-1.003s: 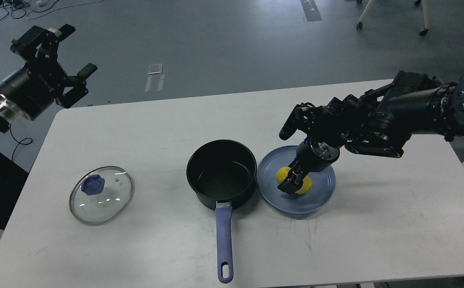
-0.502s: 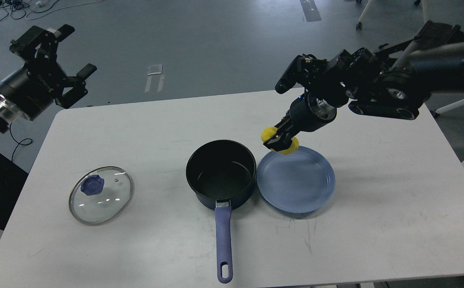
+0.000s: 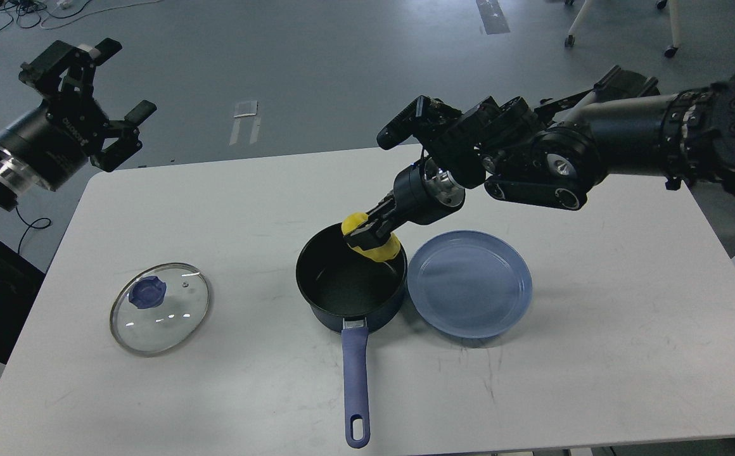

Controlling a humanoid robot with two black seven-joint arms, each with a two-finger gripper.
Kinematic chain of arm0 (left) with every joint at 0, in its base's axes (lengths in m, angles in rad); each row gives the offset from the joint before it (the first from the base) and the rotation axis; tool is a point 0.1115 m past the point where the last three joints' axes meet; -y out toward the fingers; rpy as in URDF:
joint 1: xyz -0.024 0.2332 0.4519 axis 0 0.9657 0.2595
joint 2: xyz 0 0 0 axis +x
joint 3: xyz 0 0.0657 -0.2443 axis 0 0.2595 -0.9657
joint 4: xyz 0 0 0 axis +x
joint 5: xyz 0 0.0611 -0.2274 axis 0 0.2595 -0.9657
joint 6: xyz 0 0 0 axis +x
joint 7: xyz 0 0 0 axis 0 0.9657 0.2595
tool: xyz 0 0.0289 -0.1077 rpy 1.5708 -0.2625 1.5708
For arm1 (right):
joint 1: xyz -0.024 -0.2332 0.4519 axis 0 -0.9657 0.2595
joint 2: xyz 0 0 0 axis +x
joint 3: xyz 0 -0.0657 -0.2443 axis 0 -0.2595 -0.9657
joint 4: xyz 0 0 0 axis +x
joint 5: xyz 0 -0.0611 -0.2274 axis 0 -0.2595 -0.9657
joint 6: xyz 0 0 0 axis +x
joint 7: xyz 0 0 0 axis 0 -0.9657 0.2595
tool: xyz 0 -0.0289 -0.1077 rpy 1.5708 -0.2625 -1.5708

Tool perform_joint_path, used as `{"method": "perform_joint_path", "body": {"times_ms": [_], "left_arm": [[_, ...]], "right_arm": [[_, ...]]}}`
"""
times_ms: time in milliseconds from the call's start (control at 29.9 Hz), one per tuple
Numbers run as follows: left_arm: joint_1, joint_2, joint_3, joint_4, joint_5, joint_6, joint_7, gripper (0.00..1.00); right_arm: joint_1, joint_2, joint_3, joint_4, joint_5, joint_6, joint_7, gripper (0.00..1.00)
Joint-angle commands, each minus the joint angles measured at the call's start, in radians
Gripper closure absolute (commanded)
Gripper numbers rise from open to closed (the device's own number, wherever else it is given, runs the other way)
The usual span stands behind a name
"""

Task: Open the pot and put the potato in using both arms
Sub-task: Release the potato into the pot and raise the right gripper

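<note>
Two arms were in view, and only the right one was busy. The right gripper [image 3: 367, 236] had its fingers closed on the potato [image 3: 372, 246], holding it just above the pot [image 3: 350, 278], over the rim at about 1 o'clock. The pot's open mouth lay straight below the fingers and a bit toward 7 o'clock. So the next move looked like a short way down and then a let-go. The potato's long side seemed to run from 10 to 4 o'clock, across the fingers.

The left gripper [image 3: 98, 95] hung far off at 10 o'clock, past the table [image 3: 595, 354] edge, its fingers spread wide and holding nothing. The right arm was much nearer the pot.

The potato was lumpy, yellow and elongated. The pot was round, dark and black inside, with a long purple-blue handle pointing to 6 o'clock. A round glass lid [image 3: 160, 308] with a blue knob lay flat at 9 o'clock. An empty blue plate [image 3: 469, 284] sat touching the pot at 3 o'clock.
</note>
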Motion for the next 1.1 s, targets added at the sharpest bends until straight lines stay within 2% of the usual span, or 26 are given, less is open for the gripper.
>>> {"method": "perform_joint_path", "body": {"times_ms": [0, 33, 67, 100, 167, 201, 234, 268, 502, 702, 836, 1037, 1070], "left_arm": [[0.002, -0.002, 0.0, -0.001, -0.002, 0.0, 0.0, 0.02], [0.002, -0.002, 0.0, -0.001, 0.0, 0.0, 0.0, 0.02], [0.002, -0.002, 0.0, 0.0, 0.0, 0.0, 0.0, 0.02], [0.002, -0.002, 0.0, 0.0, -0.001, 0.0, 0.0, 0.02], [0.002, -0.004, 0.0, 0.0, 0.0, 0.0, 0.0, 0.02], [0.002, -0.004, 0.0, 0.0, -0.001, 0.0, 0.0, 0.02], [0.002, -0.004, 0.0, 0.0, -0.002, 0.0, 0.0, 0.02], [0.002, -0.004, 0.0, 0.0, -0.002, 0.0, 0.0, 0.02], [0.0, -0.002, 0.0, 0.0, 0.0, 0.0, 0.0, 0.02], [0.003, -0.008, 0.0, 0.0, -0.002, 0.0, 0.0, 0.02], [0.029, -0.031, 0.0, 0.005, -0.002, 0.0, 0.0, 0.02], [0.064, -0.082, -0.014, 0.014, -0.003, 0.0, 0.0, 0.02], [0.064, -0.082, -0.014, 0.014, -0.003, 0.0, 0.0, 0.02]], "right_arm": [[-0.029, 0.001, 0.004, -0.01, 0.005, 0.0, 0.0, 0.41], [-0.032, 0.001, 0.008, -0.01, 0.013, 0.0, 0.0, 0.39], [-0.035, 0.001, 0.008, -0.01, 0.037, 0.0, 0.0, 0.3], [-0.033, 0.001, 0.006, -0.009, 0.073, 0.0, 0.0, 0.25], [-0.033, 0.001, 0.008, -0.007, 0.113, 0.001, 0.0, 0.21], [-0.033, 0.001, 0.008, -0.007, 0.125, 0.001, 0.0, 0.13], [-0.033, 0.001, 0.008, -0.007, 0.125, 0.001, 0.0, 0.13], [-0.033, 0.001, 0.012, -0.007, 0.127, 0.001, 0.0, 0.05], [-0.01, -0.029, 0.043, -0.007, 0.128, 0.004, 0.0, 0.02], [-0.038, -0.233, 0.263, -0.015, 0.189, 0.011, 0.0, 0.02], [-0.18, -0.364, 0.443, -0.015, 0.396, 0.007, 0.0, 0.02], [-0.45, -0.427, 0.71, -0.059, 0.64, 0.003, 0.0, 0.02], [-0.451, -0.427, 0.71, -0.059, 0.641, 0.003, 0.0, 0.02]]}}
